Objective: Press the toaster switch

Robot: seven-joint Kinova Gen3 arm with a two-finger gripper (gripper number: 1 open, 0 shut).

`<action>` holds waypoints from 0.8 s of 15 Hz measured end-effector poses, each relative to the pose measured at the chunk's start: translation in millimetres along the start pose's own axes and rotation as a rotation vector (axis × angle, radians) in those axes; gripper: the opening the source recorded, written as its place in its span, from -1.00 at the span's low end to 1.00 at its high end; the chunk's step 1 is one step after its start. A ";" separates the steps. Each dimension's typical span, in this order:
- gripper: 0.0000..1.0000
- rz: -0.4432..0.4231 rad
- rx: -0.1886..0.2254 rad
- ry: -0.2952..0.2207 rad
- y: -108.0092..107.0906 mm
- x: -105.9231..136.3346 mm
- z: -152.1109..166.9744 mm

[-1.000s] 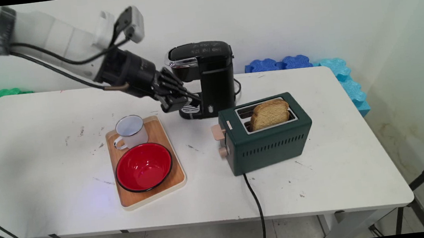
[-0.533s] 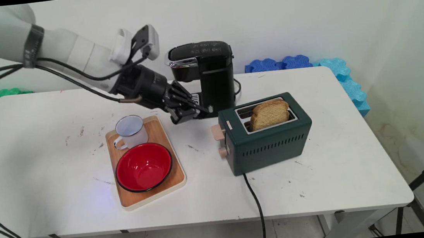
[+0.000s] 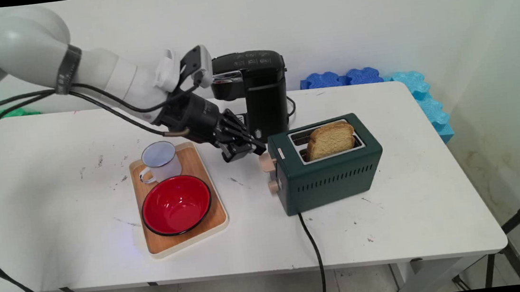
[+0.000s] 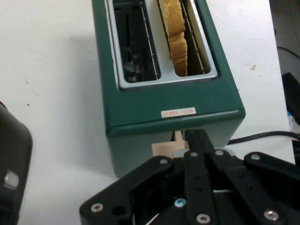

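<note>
One slice of toast [image 3: 331,140] stands in the front slot of a dark green toaster [image 3: 334,177] at centre-right of the main view; the rear slot is bare. Hand [image 3: 247,150] sits just left of the toaster's left end, its fingers pressed together, tip at the tan lever [image 3: 267,162] that sticks out of that end. Hand view: the closed fingers [image 4: 197,145] overlap the lever [image 4: 165,149] directly below the toaster's label; whether they touch it, cannot tell. A tan knob [image 3: 273,185] sits below the lever. Black coffee machine [image 3: 255,94] stands behind the hand, at upper centre. Wooden tray [image 3: 194,159] lies left of centre on the white table [image 3: 54,185], carrying a white enamel mug [image 3: 161,161] at its far end and a red bowl [image 3: 176,204] nearer the camera. Black power cord [image 3: 315,250] runs from the toaster toward the bottom edge.
</note>
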 end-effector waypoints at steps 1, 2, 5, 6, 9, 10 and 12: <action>-1.00 0.000 -0.002 -0.002 0.1 -0.2 3.1; -1.00 0.001 -0.002 -0.006 0.1 -0.7 6.4; -1.00 0.005 -0.003 -0.015 -0.3 -2.1 13.5; -1.00 0.006 -0.003 -0.017 -0.3 -2.3 16.1; -1.00 0.007 -0.004 -0.021 -0.5 -2.8 21.7; -1.00 0.007 -0.004 -0.022 -0.5 -3.0 24.2; -1.00 0.007 -0.004 -0.025 -0.4 -3.5 28.4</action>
